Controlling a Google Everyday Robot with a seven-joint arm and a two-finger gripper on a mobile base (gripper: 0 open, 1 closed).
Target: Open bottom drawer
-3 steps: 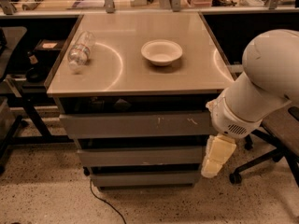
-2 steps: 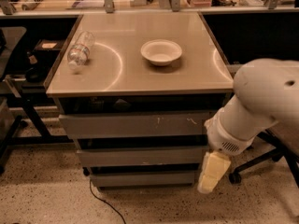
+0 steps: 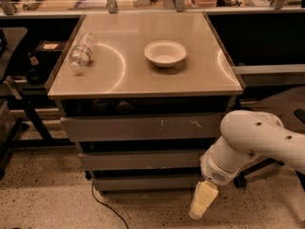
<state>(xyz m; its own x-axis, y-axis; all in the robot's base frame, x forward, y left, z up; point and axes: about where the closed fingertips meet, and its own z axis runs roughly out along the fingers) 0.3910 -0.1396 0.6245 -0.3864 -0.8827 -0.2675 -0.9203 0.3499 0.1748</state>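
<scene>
The bottom drawer (image 3: 143, 182) sits lowest under the bench (image 3: 200, 75), its front closed, with open speckled floor (image 3: 47, 199) before it. The gripper (image 3: 203, 202) hangs just off the drawer's right end, near the floor. Whether it is clenched or released cannot be told.

1. Bottom drawer (image 3: 143, 182): lowest of three grey fronts; plain, flat, level; pushed in, set back under the front above; close to the floor.
2. Gripper (image 3: 203, 202): points downward; just beside the drawer's right end; low, near the floor.
</scene>
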